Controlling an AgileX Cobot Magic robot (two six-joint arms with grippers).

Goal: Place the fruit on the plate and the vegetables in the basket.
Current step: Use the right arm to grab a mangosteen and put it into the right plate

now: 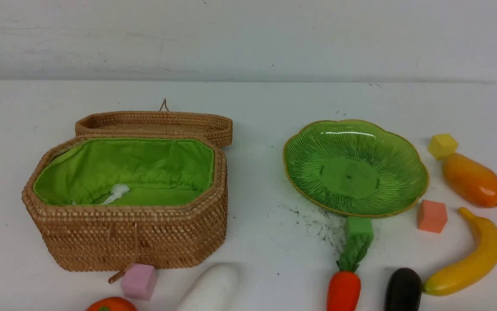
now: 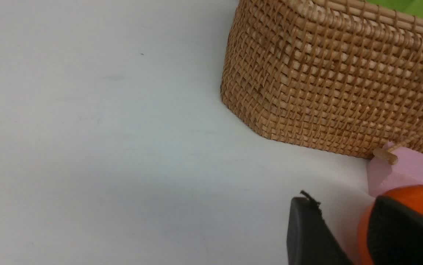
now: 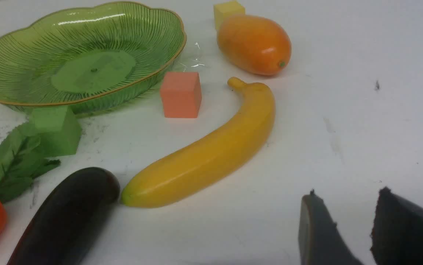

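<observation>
Front view of a white table [image 1: 257, 108]. At left stands the basket [image 1: 132, 233], long axis running across the frame, its lid [image 1: 153, 123] lying open behind it. At the bottom edge, left of centre, the orange-red fruit [image 1: 111, 304] is cropped, with a pink cube [image 1: 139, 280] beside it against the basket's front. The white vegetable [image 1: 211, 288] slants from lower left to upper right.

Right of centre sits the plate [image 1: 354, 168], bare. Below it the carrot [image 1: 344, 290] stands vertical in the frame, its leaves pointing up to a green cube [image 1: 359, 226]. The eggplant [image 1: 403, 290] lies nearly vertical beside it. The banana [image 1: 469, 259] curves from lower left to its stem at upper right. The mango [image 1: 472, 179] slants from upper left to lower right.

The left gripper [image 2: 344, 206] has its jaws partly apart and grips nothing; the orange-red fruit lies just past one finger. The right gripper [image 3: 347, 198] is likewise parted and empty.
</observation>
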